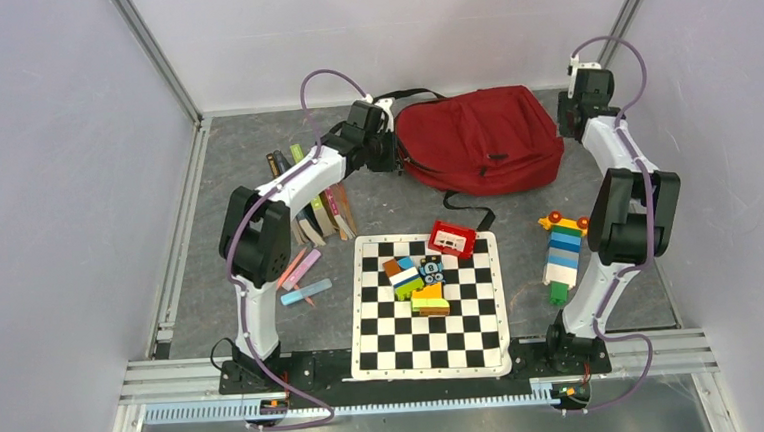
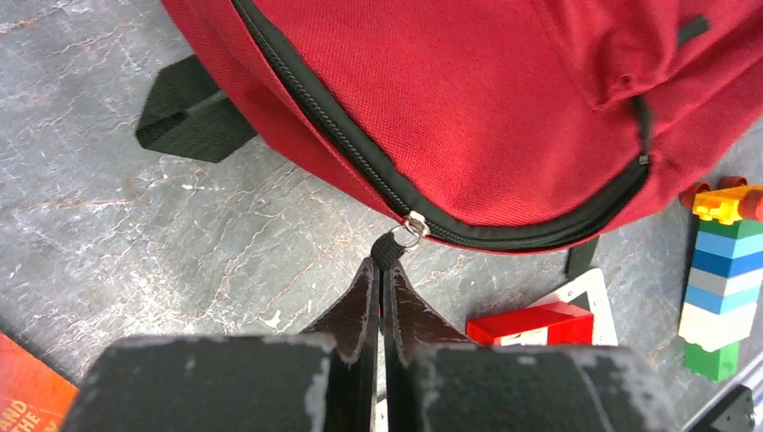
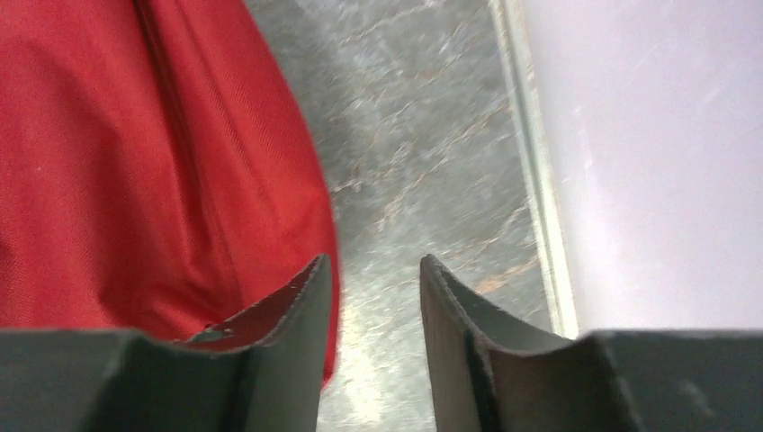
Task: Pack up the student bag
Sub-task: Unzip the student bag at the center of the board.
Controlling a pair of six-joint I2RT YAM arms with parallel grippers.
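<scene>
The student bag (image 1: 478, 135) is a dark red backpack lying closed at the back of the floor; it also fills the top of the left wrist view (image 2: 504, 99) and the left of the right wrist view (image 3: 135, 162). My left gripper (image 1: 386, 151) (image 2: 381, 265) is at the bag's left end, shut on the black pull tab (image 2: 390, 247) of its zipper, just below the metal slider (image 2: 414, 225). My right gripper (image 1: 572, 114) (image 3: 373, 265) is open at the bag's right edge, with only floor between its fingers.
Books (image 1: 312, 205) lean at the left, with coloured sticks (image 1: 302, 276) in front of them. A checkered mat (image 1: 430, 333) holds a small red toy box (image 1: 452, 239) (image 2: 531, 324) and loose blocks (image 1: 417, 279). A block tower (image 1: 564, 255) (image 2: 720, 279) lies right of the mat. Walls stand close behind and right.
</scene>
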